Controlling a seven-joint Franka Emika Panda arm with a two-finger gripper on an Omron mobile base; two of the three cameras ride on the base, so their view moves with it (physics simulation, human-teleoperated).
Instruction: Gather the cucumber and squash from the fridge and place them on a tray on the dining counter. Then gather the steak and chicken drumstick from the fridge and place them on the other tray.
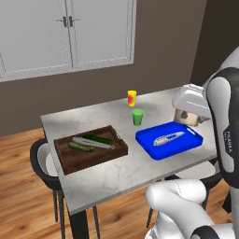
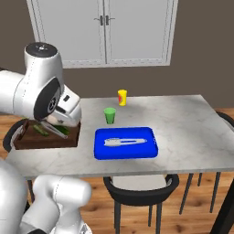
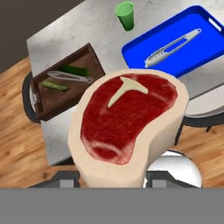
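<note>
Gripping the steak (image 3: 127, 120) between its jaws, the gripper (image 3: 113, 177) hangs above the counter (image 1: 116, 172), beside the blue tray (image 1: 154, 149). The name "FRANKA" is readable on the arm.

a home kitchen: white panelled cabinets (image 1: 65, 32), wood floor (image 1: 18, 186), marble dining counter (image 1: 107, 172) with chairs (image 2: 137, 192).

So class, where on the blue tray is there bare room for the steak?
On the other tray, silver tongs lie lengthwise along the middle. Bare blue strips run along its near and far rims; the middle is crowded. The steak is held in the tool.
</note>
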